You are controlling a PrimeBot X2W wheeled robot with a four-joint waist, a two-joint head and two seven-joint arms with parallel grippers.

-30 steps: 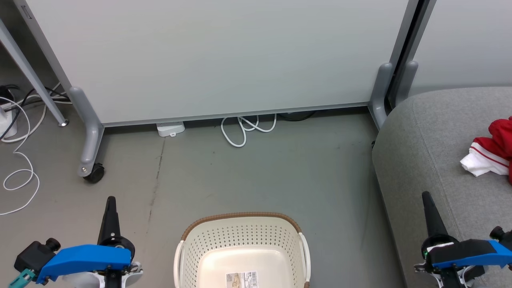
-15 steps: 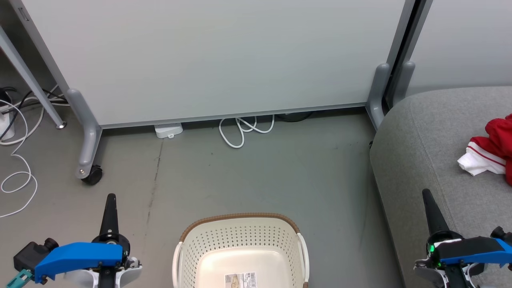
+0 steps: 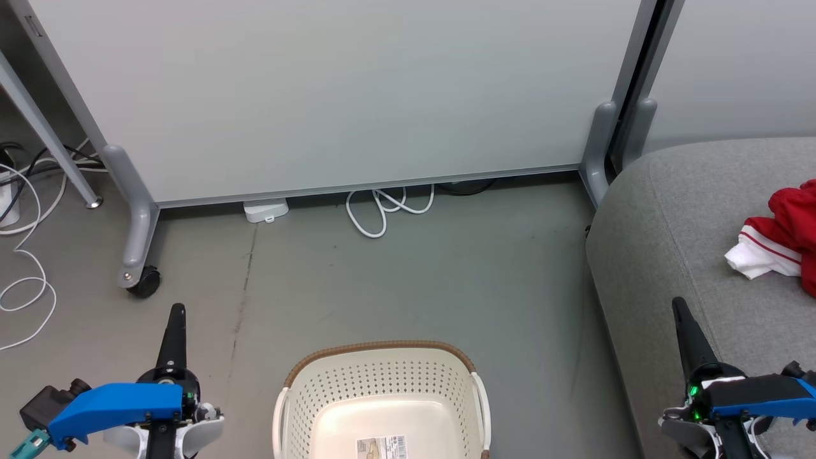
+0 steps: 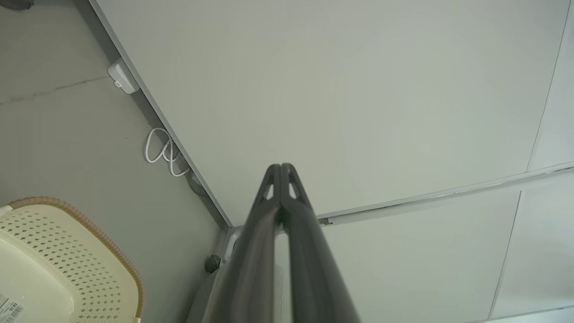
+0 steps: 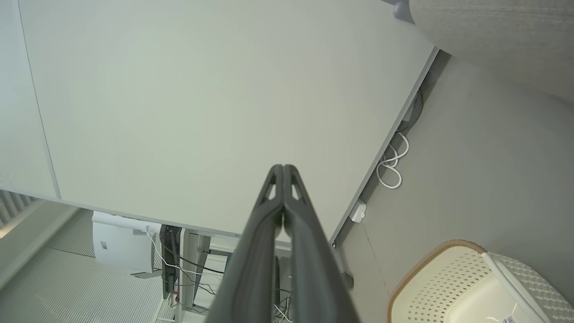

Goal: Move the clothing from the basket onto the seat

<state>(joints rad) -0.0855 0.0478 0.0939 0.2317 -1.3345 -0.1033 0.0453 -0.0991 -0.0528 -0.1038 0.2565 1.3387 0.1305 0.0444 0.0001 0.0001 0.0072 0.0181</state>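
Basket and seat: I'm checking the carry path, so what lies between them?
Bare grey floor, with nothing on it, separates the basket from the seat in the head view.

A barcode sticker [image 3: 381, 447] sits at six o'clock on the basket [image 3: 382, 382] floor; its print looks too small to read.
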